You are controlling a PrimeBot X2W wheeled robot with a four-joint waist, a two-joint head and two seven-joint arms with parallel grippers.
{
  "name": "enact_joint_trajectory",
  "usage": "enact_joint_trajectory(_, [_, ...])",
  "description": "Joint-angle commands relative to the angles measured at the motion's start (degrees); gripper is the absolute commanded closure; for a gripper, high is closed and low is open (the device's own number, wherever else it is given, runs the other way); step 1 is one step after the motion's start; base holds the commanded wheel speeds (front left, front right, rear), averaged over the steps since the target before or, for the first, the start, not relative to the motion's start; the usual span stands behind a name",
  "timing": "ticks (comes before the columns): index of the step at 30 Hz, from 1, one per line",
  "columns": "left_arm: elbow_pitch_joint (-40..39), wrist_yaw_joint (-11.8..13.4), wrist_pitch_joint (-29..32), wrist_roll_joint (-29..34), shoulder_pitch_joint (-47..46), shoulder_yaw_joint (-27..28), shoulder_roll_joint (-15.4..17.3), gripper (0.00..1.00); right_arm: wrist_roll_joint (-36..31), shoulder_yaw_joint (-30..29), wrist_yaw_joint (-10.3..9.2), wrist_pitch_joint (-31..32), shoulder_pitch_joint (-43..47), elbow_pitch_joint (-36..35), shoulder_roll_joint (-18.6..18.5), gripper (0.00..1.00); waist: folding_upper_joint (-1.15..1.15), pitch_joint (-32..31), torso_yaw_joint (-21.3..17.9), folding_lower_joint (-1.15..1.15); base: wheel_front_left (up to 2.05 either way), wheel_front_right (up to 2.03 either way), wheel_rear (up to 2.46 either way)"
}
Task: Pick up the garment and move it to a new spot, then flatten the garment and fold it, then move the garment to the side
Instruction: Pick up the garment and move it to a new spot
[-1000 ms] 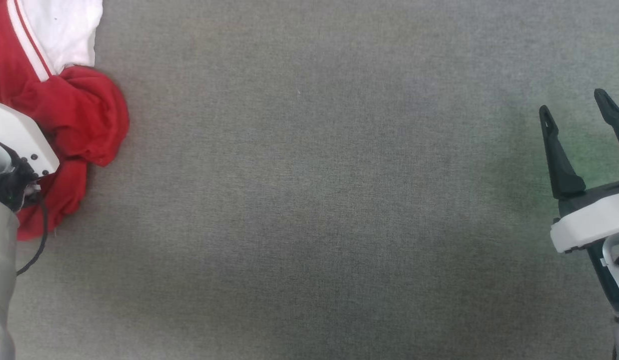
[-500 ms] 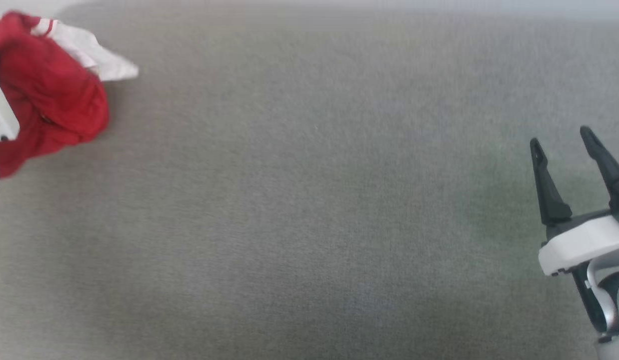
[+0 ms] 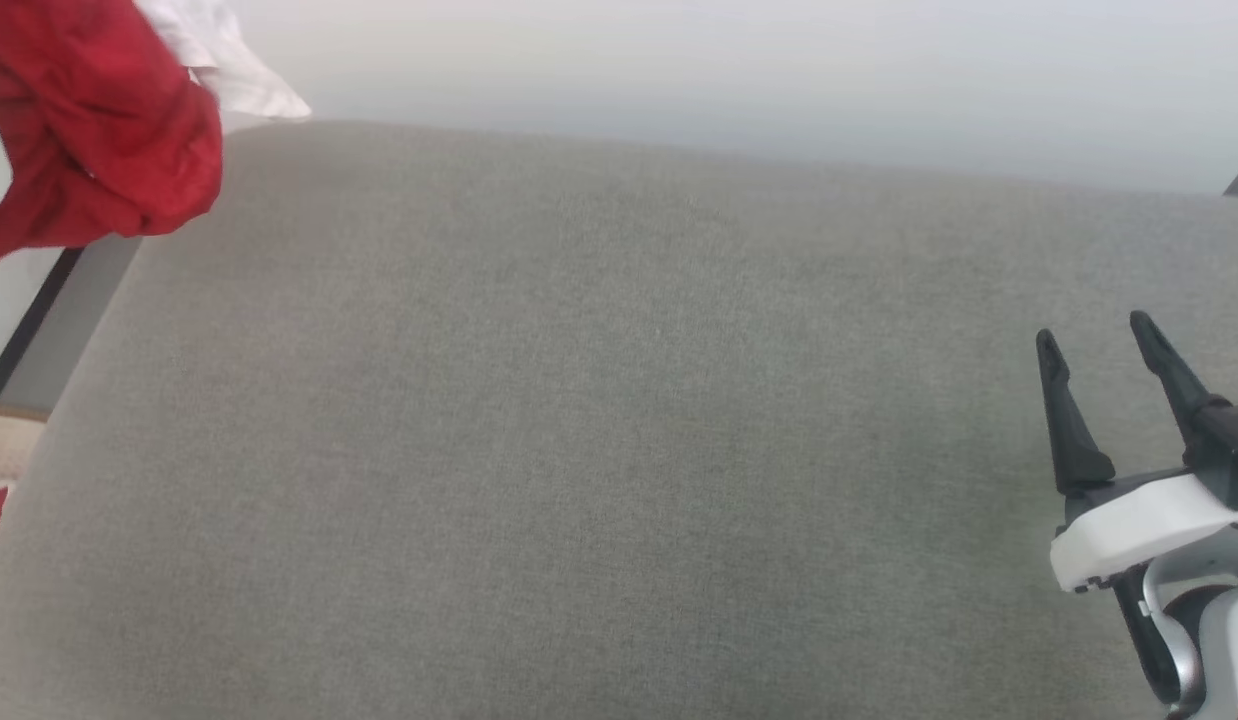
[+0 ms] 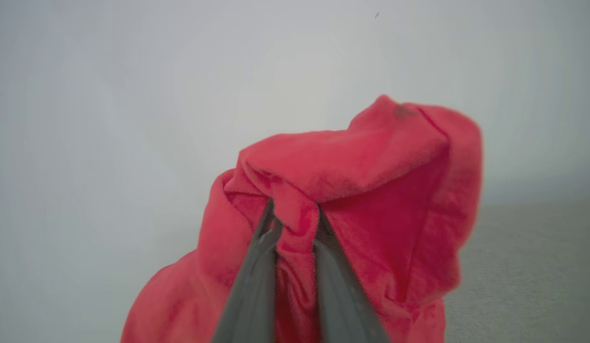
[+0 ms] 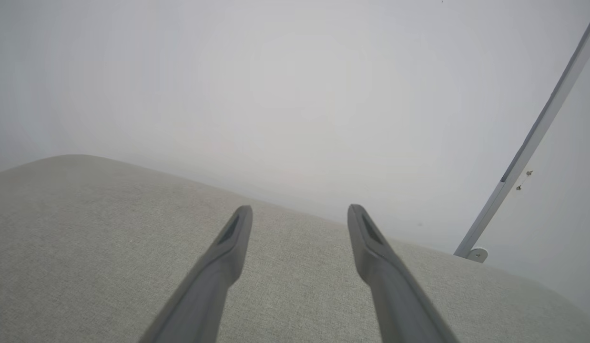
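**Shirt bunched in the left gripper's pinch**

The left gripper (image 4: pixel 292 209) is clenched on a fold of the red shirt (image 4: pixel 371 157). The cloth is nipped between its fingers, and the rest spills over and beyond their tips in a loose bundle that appears to hang clear of the grey padded surface (image 3: pixel 579 450).

It looks soft, light and limp, so it will likely sag and twist from one pinch. For spreading it flat, a firmer hold would be the striped trim or a hem corner, taken one in each gripper.

The right gripper (image 3: pixel 1093 327) is spread wide and empty well above the surface, with the shirt well off to its left. A pale wall lies beyond.
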Motion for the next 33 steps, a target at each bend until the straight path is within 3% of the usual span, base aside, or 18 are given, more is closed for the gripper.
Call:
enact_joint_trajectory(1, [-1.6, 0.1, 0.7, 0.0, 0.2, -0.3, 0.2, 1.00, 0.2, -0.2, 0.01, -0.6, 0.6, 0.0, 0.1, 0.00, 0.00, -1.0, -0.3, 0.00, 0.00, 0.00, 0.00])
enact_joint_trajectory(9, [-13.9, 2.3, 7.1, -2.1, 4.2, -0.5, 1.1, 1.00, -0.2, -1.0, 0.01, -1.2, 0.7, 0.6, 0.9, 0.00, 0.00, -3.0, -4.0, 0.00, 0.00, 0.00, 0.00])
enact_joint_trajectory(19, [-32.2, 7.9, 15.2, -4.0, 10.4, -1.4, 1.4, 1.00, -0.7, -4.2, 0.01, -2.1, -0.5, 0.8, 1.6, 0.00, 0.00, -1.7, -14.5, 0.00, 0.00, 0.00, 0.00])
enact_joint_trajectory(26, [-41.0, 10.5, 18.9, -4.7, 12.3, -3.7, -1.0, 1.00, -0.9, -6.1, 0.01, -3.4, -1.0, 2.2, 2.4, 0.00, 0.00, 0.0, -21.4, 0.00, 0.00, 0.00, 0.00])
enact_joint_trajectory(33, [-43.8, 11.6, 20.7, -4.4, 13.8, -7.4, -4.5, 1.00, -1.0, -7.6, 0.01, -4.7, -0.3, 3.4, 3.9, 0.00, 0.00, 1.8, -24.4, 0.00, 0.00, 0.00, 0.00])
